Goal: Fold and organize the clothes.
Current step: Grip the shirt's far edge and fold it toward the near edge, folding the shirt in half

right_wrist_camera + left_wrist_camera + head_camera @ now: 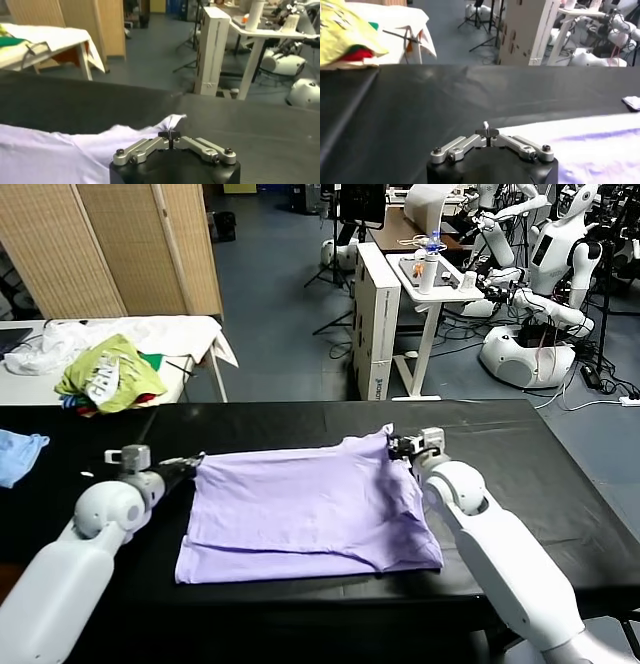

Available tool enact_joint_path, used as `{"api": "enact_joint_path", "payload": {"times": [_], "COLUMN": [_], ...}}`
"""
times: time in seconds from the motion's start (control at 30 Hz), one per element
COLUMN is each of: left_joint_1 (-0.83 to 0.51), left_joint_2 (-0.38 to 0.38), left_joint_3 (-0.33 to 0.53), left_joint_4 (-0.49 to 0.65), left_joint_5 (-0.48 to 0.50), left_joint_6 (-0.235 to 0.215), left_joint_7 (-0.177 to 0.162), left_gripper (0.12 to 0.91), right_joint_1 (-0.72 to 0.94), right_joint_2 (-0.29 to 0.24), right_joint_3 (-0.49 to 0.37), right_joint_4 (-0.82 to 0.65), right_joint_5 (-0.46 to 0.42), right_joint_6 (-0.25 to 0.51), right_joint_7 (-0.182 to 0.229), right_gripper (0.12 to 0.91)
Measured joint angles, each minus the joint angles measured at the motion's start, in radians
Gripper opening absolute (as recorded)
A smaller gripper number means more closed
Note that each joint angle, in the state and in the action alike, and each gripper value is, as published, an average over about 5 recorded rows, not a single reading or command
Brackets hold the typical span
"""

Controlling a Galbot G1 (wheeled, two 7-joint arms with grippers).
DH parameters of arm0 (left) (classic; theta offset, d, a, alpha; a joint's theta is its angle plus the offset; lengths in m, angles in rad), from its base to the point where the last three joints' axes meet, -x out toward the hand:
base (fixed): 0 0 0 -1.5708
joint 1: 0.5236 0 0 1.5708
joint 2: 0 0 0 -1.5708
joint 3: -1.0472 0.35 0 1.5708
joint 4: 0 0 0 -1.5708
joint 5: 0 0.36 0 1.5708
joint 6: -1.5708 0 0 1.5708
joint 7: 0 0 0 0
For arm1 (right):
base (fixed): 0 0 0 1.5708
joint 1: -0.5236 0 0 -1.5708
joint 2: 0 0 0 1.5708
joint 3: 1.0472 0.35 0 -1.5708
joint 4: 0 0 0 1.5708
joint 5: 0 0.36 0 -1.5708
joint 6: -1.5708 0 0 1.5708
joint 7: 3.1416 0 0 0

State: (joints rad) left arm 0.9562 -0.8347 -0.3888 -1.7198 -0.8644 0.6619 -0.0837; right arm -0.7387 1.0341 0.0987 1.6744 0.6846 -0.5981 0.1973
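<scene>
I have both pincers pressed together at the far edge of the shirt (305, 509): my left pincer (196, 461) at its far left corner, my right pincer (392, 445) pinching the far right corner, where a peak of cloth rises. To fold well, I judge I should lift both corners evenly, keep the edge taut between them and carry it toward me without dragging the lower layer. The shirt lies flat in the middle of the black table (560, 474), pale lavender, plain side up, already doubled into 2 layers along its near edge.
</scene>
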Motion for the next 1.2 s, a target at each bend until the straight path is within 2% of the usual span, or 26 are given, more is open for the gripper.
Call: {"api": "enact_joint_path", "payload": {"times": [0.37,0.6,0.87,1.2], "left_joint_1": [0.215,0.319,0.381,0.454], "left_joint_2": [0.011,-0.002,-0.017,-0.035], "left_joint_3": [-0.103,-0.155,-0.167,-0.208], "left_joint_4": [-0.202,-0.273,-0.316,-0.345], "left_joint_5": [0.037,0.045,0.082,0.102], "left_joint_6": [0.001,0.004,0.008,0.001], "left_joint_7": [0.025,0.025,0.024,0.031], "left_gripper": [0.148,0.148,0.148,0.148], "right_joint_1": [-0.186,-0.336,-0.447,-0.47], "right_joint_2": [-0.09,-0.127,-0.129,-0.111], "right_joint_3": [0.094,0.153,0.174,0.17], "right_joint_4": [0.232,0.35,0.399,0.383], "right_joint_5": [-0.004,-0.01,-0.019,-0.037], "right_joint_6": [-0.066,-0.105,-0.137,-0.138], "right_joint_7": [0.023,0.039,0.039,0.039], "right_gripper": [0.14,0.14,0.14,0.14]}}
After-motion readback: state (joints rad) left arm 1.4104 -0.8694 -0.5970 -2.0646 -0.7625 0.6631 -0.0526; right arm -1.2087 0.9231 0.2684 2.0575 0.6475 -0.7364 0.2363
